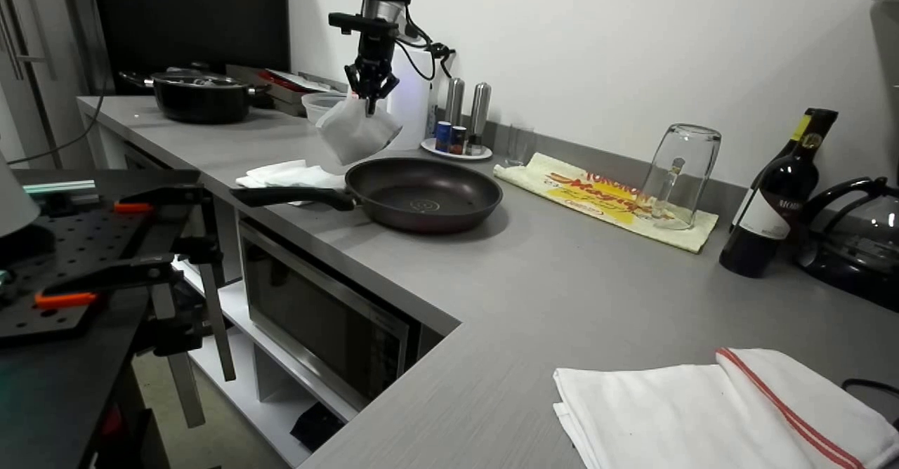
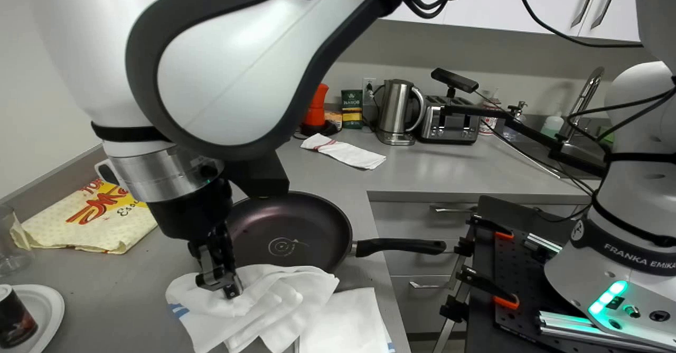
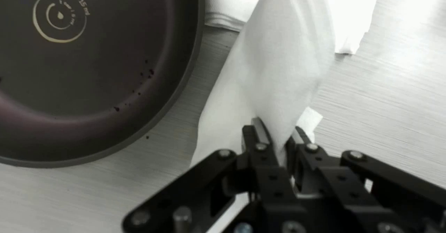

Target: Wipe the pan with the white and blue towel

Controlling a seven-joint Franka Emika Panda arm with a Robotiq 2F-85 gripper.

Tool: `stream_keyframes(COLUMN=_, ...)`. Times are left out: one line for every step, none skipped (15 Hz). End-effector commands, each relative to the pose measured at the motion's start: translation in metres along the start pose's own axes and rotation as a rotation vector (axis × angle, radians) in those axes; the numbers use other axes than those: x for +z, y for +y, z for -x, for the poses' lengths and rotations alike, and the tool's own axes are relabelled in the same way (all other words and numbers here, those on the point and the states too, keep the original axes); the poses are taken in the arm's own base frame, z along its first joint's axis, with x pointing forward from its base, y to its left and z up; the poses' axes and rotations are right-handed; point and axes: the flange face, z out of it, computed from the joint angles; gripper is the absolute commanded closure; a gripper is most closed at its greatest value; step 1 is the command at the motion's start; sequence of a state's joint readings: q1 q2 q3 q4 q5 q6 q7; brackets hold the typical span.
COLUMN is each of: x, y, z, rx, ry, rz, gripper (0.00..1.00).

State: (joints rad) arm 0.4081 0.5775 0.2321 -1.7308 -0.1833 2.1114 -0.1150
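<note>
Towel (image 2: 259,310) pinched between jaws of the gripper (image 3: 278,132), likely to shove the unheld pan (image 1: 425,194) aside if pressed against its wall.

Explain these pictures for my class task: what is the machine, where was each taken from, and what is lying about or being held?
The machine is a robot arm; two black jaws at its end act like finger and thumb. Two pictures view the scene from different places outside the robot; the close-up is taken from the arm's own wrist. The jaws are closed on a white towel with blue stripes, which hangs beside a frying pan. That pan stands on a grey counter. A folded white cloth lies close by it. Further along are a yellow cloth with an upturned glass on it, a wine bottle and a white cloth with red stripes. The wrist view also shows small dark specks in the pan, so wiping it is probably the aim.
</note>
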Motion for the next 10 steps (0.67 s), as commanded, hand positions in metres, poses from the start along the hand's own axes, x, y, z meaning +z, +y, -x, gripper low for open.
stream_keyframes(x=-0.007, y=-0.017, z=0.007, rx=-0.014, ry=0.036, rz=0.021, gripper=0.97)
stream_keyframes(x=-0.005, y=-0.017, z=0.005, rx=-0.009, ry=0.056, rz=0.033, gripper=0.97)
stream_keyframes(x=-0.001, y=-0.017, z=0.003, rx=-0.004, ry=0.065, rz=0.024, gripper=0.97)
stream_keyframes(x=0.002, y=-0.016, z=0.002, rx=0.003, ry=0.069, rz=0.011, gripper=0.97)
stream_keyframes(x=0.006, y=-0.015, z=0.000, rx=0.012, ry=0.071, rz=-0.004, gripper=0.97)
stream_keyframes(x=0.010, y=-0.014, z=-0.001, rx=0.017, ry=0.072, rz=-0.012, gripper=0.97)
stream_keyframes(x=0.015, y=-0.012, z=-0.002, rx=0.024, ry=0.070, rz=-0.020, gripper=0.97)
stream_keyframes(x=0.019, y=-0.010, z=-0.003, rx=0.032, ry=0.068, rz=-0.030, gripper=0.97)
stream_keyframes(x=0.023, y=-0.008, z=-0.004, rx=0.042, ry=0.063, rz=-0.039, gripper=0.97)
stream_keyframes(x=0.027, y=-0.007, z=-0.005, rx=0.049, ry=0.056, rz=-0.048, gripper=0.97)
